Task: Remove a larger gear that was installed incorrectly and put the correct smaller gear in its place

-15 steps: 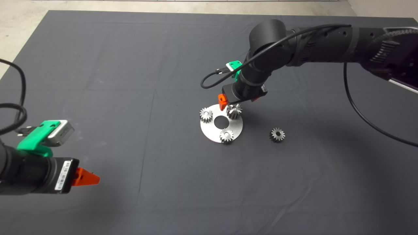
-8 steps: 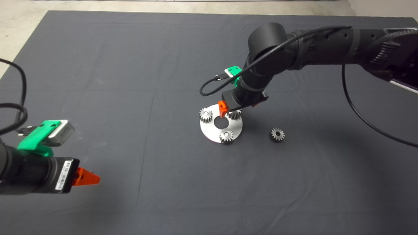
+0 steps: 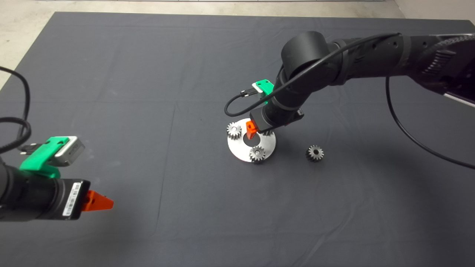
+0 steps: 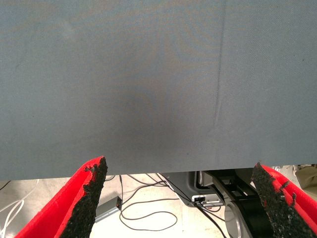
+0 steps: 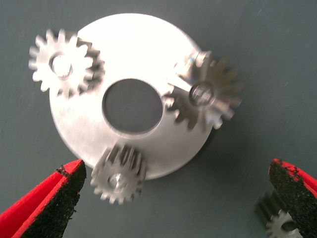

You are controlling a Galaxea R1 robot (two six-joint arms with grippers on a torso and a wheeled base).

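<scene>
Lower now, the right tool hangs spread wide over the larger gear, not touching it.

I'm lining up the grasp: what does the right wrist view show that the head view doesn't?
Right wrist only: the larger gear in full, on the round plate, with the open right hand above.

Head only: the left hand parked at lower left; the right arm hides most of that gear.

Both: the plate, two small mounted gears, and the smaller gear on the mat.
</scene>
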